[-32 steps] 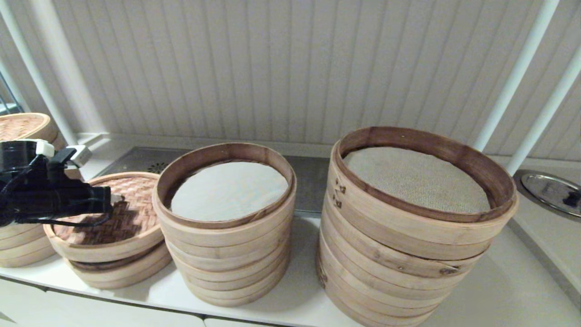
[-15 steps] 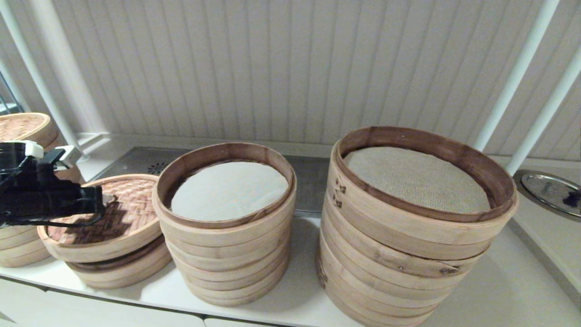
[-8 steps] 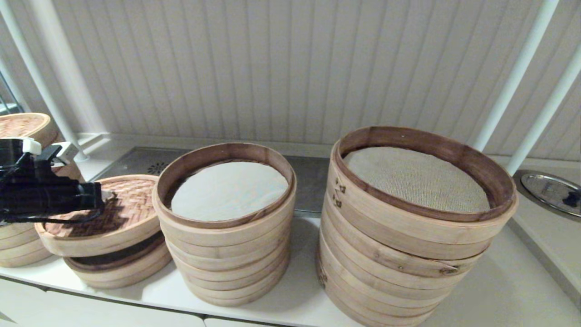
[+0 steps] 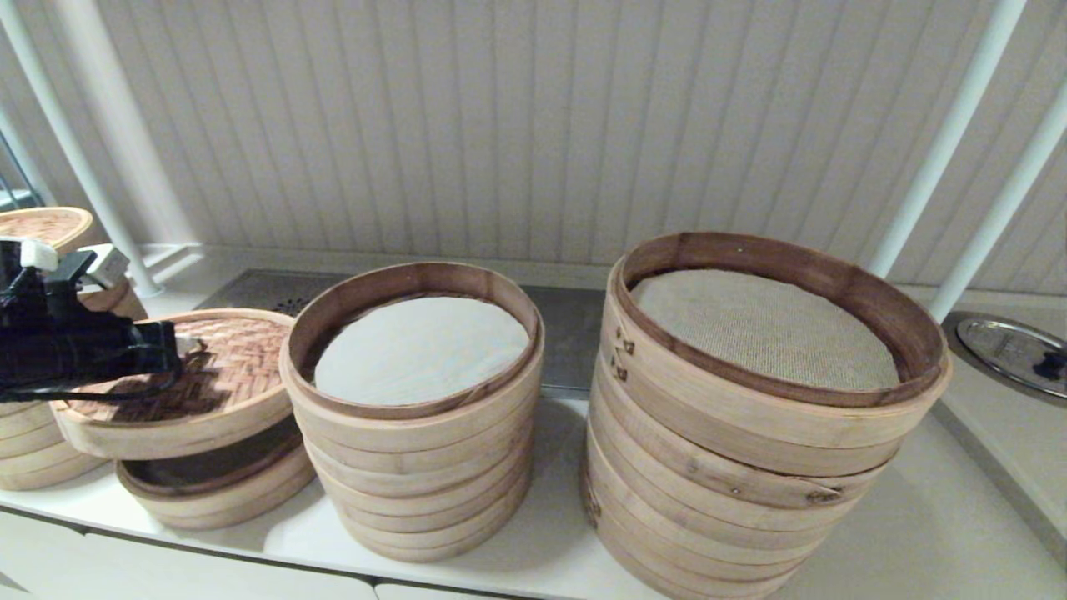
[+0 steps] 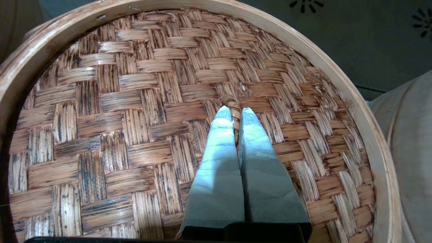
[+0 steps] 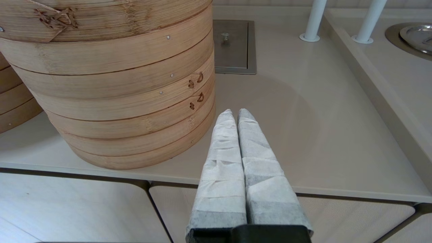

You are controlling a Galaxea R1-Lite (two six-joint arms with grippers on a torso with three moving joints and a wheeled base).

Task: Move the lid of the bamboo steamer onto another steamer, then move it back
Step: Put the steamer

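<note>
The bamboo steamer lid point(image 4: 225, 367) point(image 5: 141, 128), reddish-brown herringbone weave with a pale rim, hangs tilted in the air at the left of the head view. My left gripper point(image 4: 185, 347) point(image 5: 235, 113) is shut on its small centre loop handle point(image 5: 233, 103). Below it sits the shallow single-tier steamer point(image 4: 237, 487) with its dark inner wall showing; its liner is partly hidden under the lid. My right gripper point(image 6: 235, 113) is shut and empty, out of the head view, low by the counter's front edge beside the wide stack.
A tall stack with white liner point(image 4: 421, 354) stands right next to the lid. A wider stack with beige cloth liner point(image 4: 763, 329) point(image 6: 111, 77) is at the right. Another stack with a woven lid point(image 4: 42, 229) sits far left. White posts point(image 6: 312, 20) and a metal dish point(image 4: 1013, 350) stand at the right.
The left gripper has lifted the lid off the shallow steamer and carried it up and to the left. The steamer's dark inner wall now shows beneath. The right arm has not moved.
</note>
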